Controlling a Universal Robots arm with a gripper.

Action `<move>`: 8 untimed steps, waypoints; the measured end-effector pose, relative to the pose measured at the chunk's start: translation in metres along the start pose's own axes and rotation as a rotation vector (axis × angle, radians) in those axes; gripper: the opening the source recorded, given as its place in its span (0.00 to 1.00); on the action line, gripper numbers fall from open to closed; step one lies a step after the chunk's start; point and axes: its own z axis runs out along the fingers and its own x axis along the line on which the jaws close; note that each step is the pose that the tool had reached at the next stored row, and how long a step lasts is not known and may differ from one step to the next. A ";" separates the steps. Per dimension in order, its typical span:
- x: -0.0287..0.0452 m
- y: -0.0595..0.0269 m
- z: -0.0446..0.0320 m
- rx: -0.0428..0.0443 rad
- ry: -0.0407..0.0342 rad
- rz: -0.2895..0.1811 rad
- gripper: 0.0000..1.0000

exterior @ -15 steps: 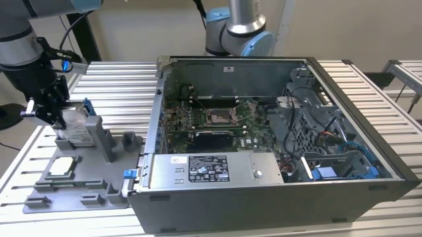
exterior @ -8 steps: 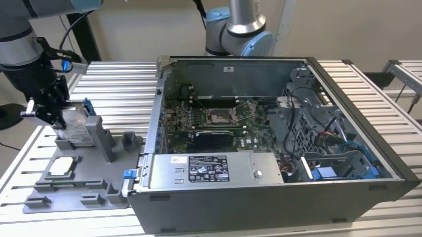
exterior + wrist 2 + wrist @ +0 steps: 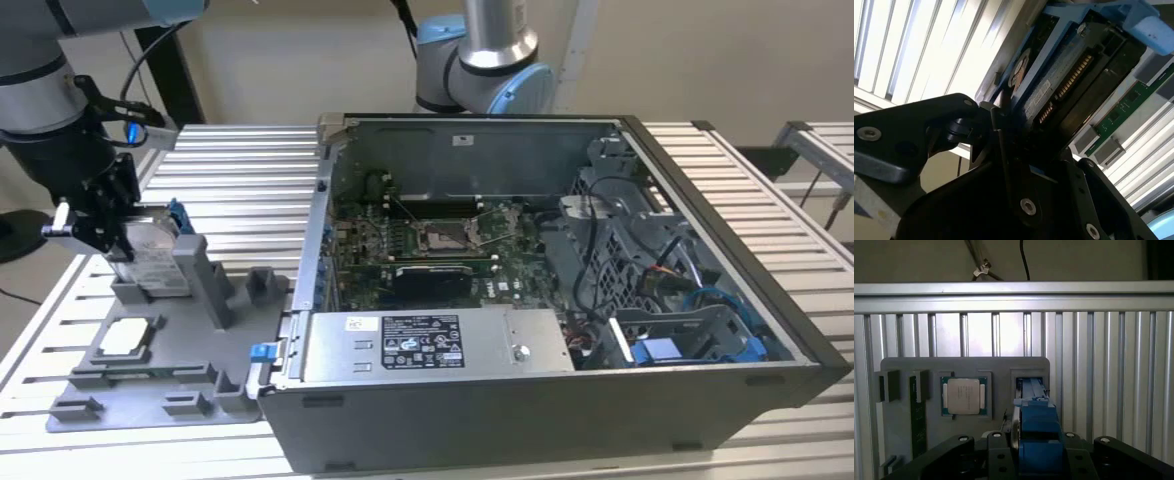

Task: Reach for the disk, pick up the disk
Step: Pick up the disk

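The disk (image 3: pixel 156 258) stands on edge in a slot of the grey fixture tray (image 3: pixel 147 400) at the exterior view's left, its white label and a blue side rail showing. My gripper (image 3: pixel 114 245) has come down over it from above. In the first wrist view the disk's blue rail (image 3: pixel 1036 432) sits between the two black fingers (image 3: pixel 959 450), with the slot (image 3: pixel 1031 385) beyond it. The second wrist view shows the disk's connector edge (image 3: pixel 1064 85) held close against a dark finger (image 3: pixel 999 135). The gripper is shut on the disk, whose lower edge is still at the tray.
A small silvery square chip (image 3: pixel 127 335) lies in a tray pocket beside the slot. An open computer case (image 3: pixel 534 300) fills the exterior view's middle and right, close to the tray. Another arm (image 3: pixel 481 60) stands behind it. Ribbed metal table (image 3: pixel 240 170) surrounds everything.
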 end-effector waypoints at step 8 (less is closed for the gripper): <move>-0.0001 0.0000 -0.0055 -0.0001 0.0000 0.000 0.00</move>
